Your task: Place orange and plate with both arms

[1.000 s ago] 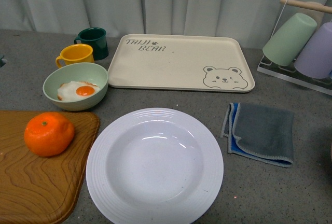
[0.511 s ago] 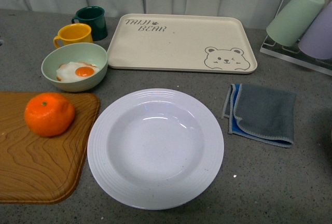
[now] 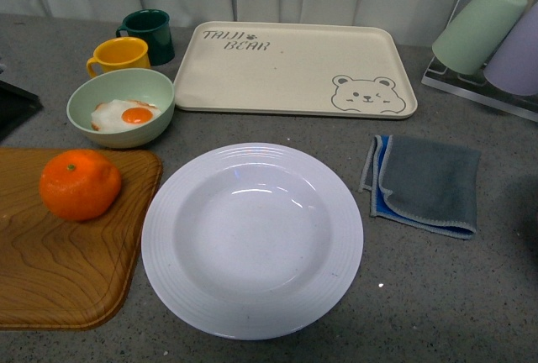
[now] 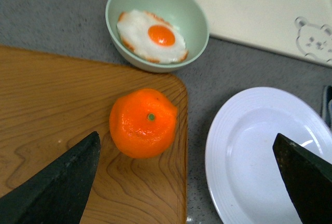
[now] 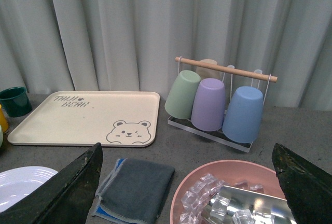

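The orange [image 3: 80, 184] rests on a wooden board [image 3: 59, 279] at the front left. Right beside the board stands the large white plate [image 3: 252, 304], with nothing in it. In the left wrist view my left gripper [image 4: 189, 151] hangs open above the board's edge. The orange [image 4: 143, 123] lies just ahead of its fingers [image 4: 57, 187], off to one side, and the plate [image 4: 244, 151] is ahead to the other side. My right gripper [image 5: 187, 149] is open and holds nothing, above the table's right side. Only a dark part of the left arm [image 3: 13, 104] shows in the front view.
A green bowl [image 3: 120, 128] with a fried egg, a yellow mug [image 3: 118, 56] and a dark green mug [image 3: 149, 34] stand behind the board. A cream bear tray [image 3: 290, 69] lies at the back. A grey cloth [image 3: 424, 184] and a cup rack [image 3: 492, 35] are at the right. A pink bowl [image 5: 181, 193] holds ice.
The front view tilted a second ago, so everything shifted in the picture. Since then a dark part of my left arm has come in at the left edge. The objects have not moved.
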Controlling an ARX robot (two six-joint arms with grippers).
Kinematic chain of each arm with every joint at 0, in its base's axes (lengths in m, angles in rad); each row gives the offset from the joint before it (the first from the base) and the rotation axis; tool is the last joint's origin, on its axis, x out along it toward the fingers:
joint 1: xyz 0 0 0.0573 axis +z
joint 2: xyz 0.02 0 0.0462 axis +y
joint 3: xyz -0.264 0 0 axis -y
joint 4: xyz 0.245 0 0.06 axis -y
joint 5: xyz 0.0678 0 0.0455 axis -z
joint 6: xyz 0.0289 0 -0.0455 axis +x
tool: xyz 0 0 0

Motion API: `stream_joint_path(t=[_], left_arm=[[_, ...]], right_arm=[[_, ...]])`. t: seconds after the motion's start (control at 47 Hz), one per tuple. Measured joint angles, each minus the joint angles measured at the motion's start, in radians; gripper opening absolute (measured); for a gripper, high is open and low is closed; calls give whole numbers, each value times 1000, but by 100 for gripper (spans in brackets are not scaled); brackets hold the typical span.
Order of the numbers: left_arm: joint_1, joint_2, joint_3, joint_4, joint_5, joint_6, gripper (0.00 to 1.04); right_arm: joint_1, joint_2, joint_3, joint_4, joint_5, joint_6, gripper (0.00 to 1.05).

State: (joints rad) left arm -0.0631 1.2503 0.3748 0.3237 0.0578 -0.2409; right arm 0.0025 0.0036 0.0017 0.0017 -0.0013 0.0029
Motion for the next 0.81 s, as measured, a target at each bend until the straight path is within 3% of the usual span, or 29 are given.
stream_joint_path(t=[0.191,0.809], left_arm=[[-2,305,126,8,28,8,98],[-6,558,271,7,-20,85,98]], right_arm=[[0,0,0,0,0,0,95],[0,0,0,0,0,0,95]])
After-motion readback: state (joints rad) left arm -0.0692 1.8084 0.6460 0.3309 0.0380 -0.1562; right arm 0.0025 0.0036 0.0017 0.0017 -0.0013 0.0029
